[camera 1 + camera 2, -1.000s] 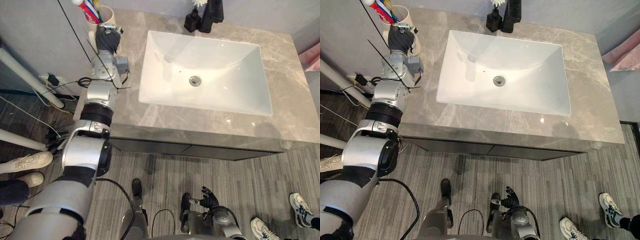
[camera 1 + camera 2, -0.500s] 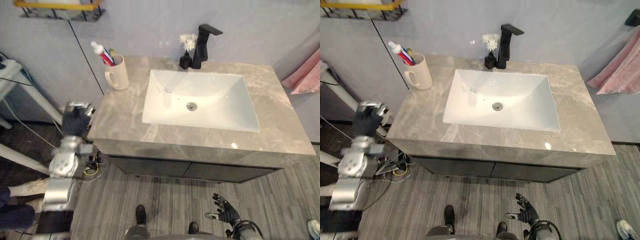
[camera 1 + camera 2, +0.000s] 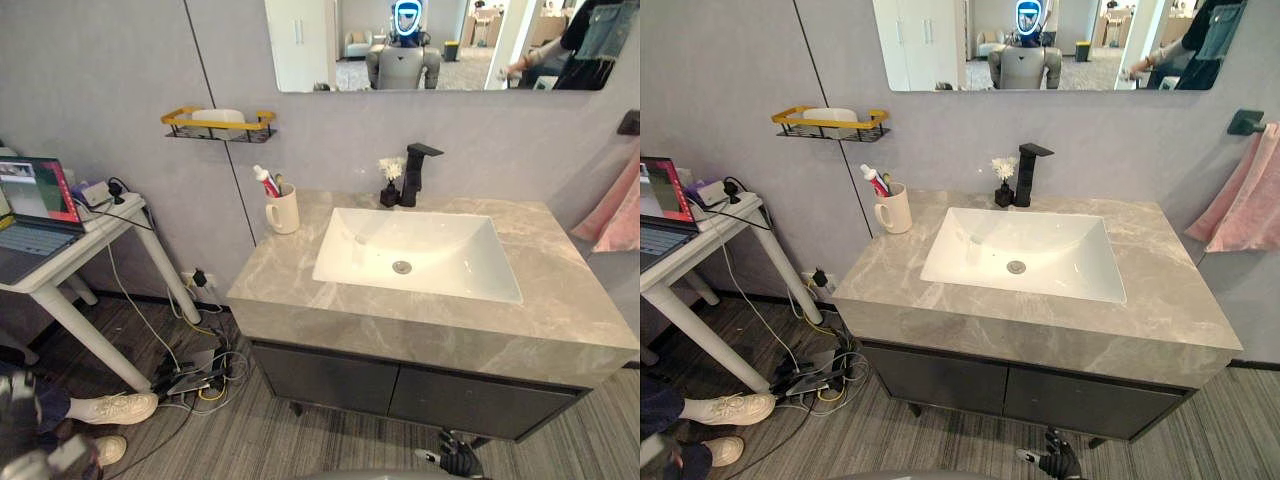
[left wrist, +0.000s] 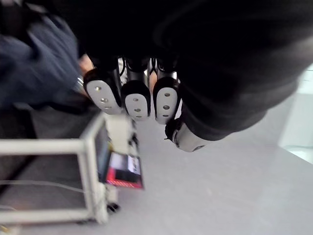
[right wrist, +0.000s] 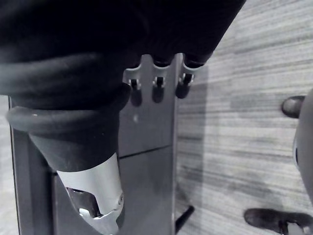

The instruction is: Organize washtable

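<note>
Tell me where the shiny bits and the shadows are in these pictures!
Left eye view: the white sink is the brightest thing, its left inner wall shaded grey, and the mirror shows a lit room. Right eye view: a pale sheen lies on the grey counter near its front edge. Right wrist view: the floor looks darker right beside the cabinet.

Grey-brown marbled stone washtable top (image 3: 290, 272), veined in paler streaks. Glossy white rectangular basin (image 3: 450, 240), silver at the drain. Matt black angular tap (image 3: 415, 172). Small black vase (image 3: 386, 197) with a white flower. Cream ceramic mug (image 3: 286, 214). White toothpaste tube (image 3: 264, 180) marked with red. Yellow wire wall shelf (image 3: 220, 124) against plain grey wall. Pink hanging towel (image 3: 610, 212). Dark grey cabinet front (image 3: 330, 375). Grey floor (image 3: 250, 430), striped in long planks.
</note>
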